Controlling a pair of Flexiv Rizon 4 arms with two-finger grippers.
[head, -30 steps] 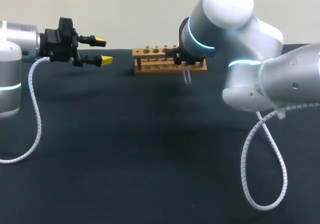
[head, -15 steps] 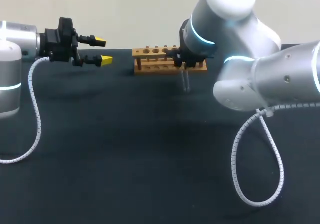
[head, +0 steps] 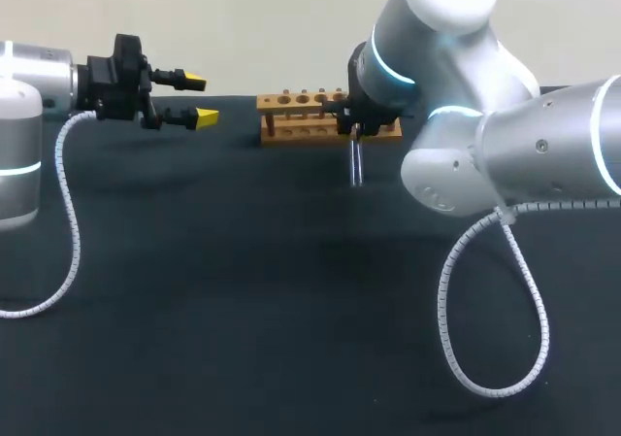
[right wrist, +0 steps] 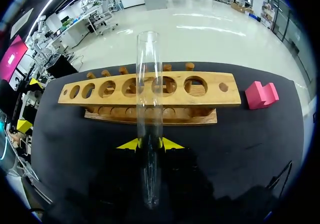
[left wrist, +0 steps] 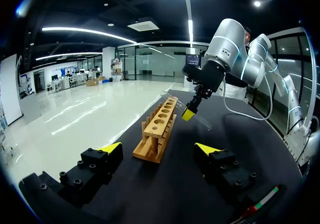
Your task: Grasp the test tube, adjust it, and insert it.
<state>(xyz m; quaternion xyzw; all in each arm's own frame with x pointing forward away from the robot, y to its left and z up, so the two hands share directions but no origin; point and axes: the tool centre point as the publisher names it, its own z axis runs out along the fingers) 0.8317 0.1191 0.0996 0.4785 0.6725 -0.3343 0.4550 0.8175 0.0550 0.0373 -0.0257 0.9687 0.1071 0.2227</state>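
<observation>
Near the worktop's (head: 243, 290) far edge, just before the rack (right wrist: 210, 92), right fingers (right wrist: 172, 144) clamp the tube (right wrist: 149, 109). Misalignment at insertion could knock its glass against wood. Left fingers (left wrist: 111, 147) stand apart, empty.

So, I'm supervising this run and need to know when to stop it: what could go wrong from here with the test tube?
1. The glass test tube is pinched only by the right end effector's narrow tips, so it could slip or tilt.
2. It hangs in front of the wooden rack, not over a hole, so a misaligned move could knock the top board.
3. The rack's holes are about the same size, but a tilted entry might jam the tube.
</observation>
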